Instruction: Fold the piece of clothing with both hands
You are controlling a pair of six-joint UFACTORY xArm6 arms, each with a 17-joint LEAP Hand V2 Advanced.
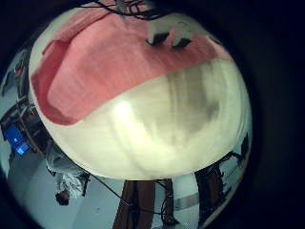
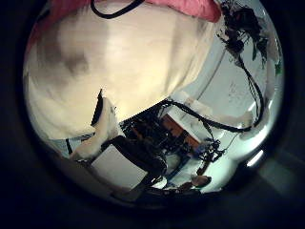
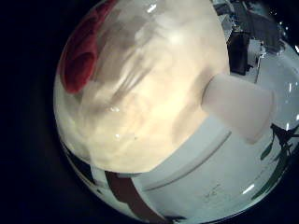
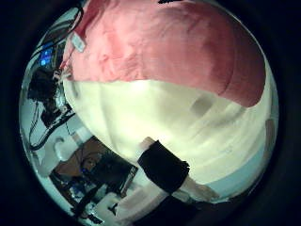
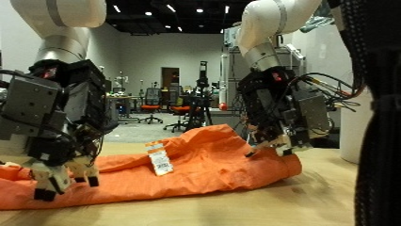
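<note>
An orange piece of clothing (image 5: pixel 200 160) lies rumpled across the wooden table (image 5: pixel 328 200), with a white tag (image 5: pixel 161 160) on top near its middle. My left hand (image 5: pixel 60 141) hangs over the garment's end, fingers relaxed and pointing down, their tips just at the cloth. My right hand (image 5: pixel 282 118) hangs over the opposite, raised end, fingers also down and holding nothing that I can see. The right thumb side palm view shows the garment (image 4: pixel 160 47) spread wide on the table (image 4: pixel 188 132). In the left little finger side palm view the garment (image 1: pixel 105 62) lies below, with a hand (image 1: pixel 170 36) at its far edge.
Bare wood (image 1: pixel 172 124) runs between the cloth and the table's near edge. Office chairs (image 5: pixel 153 105) and lab equipment stand well behind the table. A white cylinder (image 3: pixel 238 103) shows at the table's edge in the right little finger side palm view.
</note>
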